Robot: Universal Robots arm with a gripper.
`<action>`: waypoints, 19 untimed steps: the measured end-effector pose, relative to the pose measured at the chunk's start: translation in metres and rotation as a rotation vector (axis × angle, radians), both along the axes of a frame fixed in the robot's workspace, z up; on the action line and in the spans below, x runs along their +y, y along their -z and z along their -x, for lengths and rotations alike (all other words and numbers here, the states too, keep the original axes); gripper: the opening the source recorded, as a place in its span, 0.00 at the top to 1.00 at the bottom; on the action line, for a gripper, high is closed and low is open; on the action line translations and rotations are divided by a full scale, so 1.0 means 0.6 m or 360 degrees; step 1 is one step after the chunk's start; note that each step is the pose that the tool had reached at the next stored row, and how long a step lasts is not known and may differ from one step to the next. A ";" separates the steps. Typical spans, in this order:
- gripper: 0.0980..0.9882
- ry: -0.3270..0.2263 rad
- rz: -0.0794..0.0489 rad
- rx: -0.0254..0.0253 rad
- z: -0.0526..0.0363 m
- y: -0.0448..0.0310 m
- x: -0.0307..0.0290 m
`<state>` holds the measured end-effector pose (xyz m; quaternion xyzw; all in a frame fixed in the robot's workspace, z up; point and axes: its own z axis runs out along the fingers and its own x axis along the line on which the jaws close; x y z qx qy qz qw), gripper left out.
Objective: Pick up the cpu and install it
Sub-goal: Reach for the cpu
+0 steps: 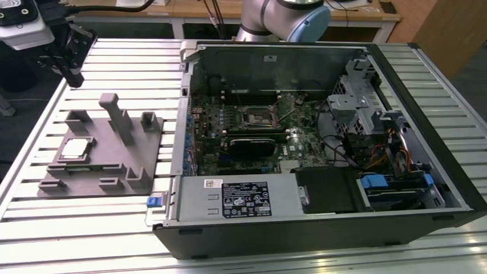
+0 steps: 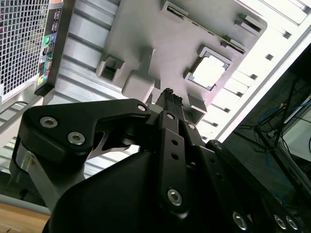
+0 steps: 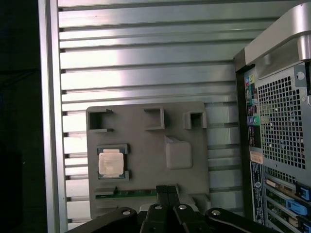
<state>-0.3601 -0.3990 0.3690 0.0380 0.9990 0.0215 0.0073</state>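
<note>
The cpu (image 1: 74,149) is a pale silvery square chip lying flat in a recess of the grey plastic holder (image 1: 106,171) on the slatted table, at the exterior view's left. Both wrist views look down on the cpu (image 3: 111,162) (image 2: 210,70) from well above. My gripper (image 1: 74,80) hangs high over the table's far left corner, beyond the holder and apart from it. Its black fingers (image 3: 162,190) are pressed together with nothing between them, so the gripper (image 2: 169,93) is shut. The dark metal-framed socket (image 1: 259,116) sits on the motherboard inside the open case.
The open computer case (image 1: 320,142) lies on its side across the table's middle and right, with cables, drive bays and a power supply (image 1: 239,197) inside. Its rear panel (image 3: 277,126) shows beside the holder (image 3: 146,136). A tall post rises from the holder.
</note>
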 end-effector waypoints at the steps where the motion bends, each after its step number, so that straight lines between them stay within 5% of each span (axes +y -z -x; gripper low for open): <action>1: 0.99 0.0000 0.0000 0.00001 0.001 0.000 0.0000; 19: 0.99 0.0000 0.0000 0.00030 0.022 0.003 0.0000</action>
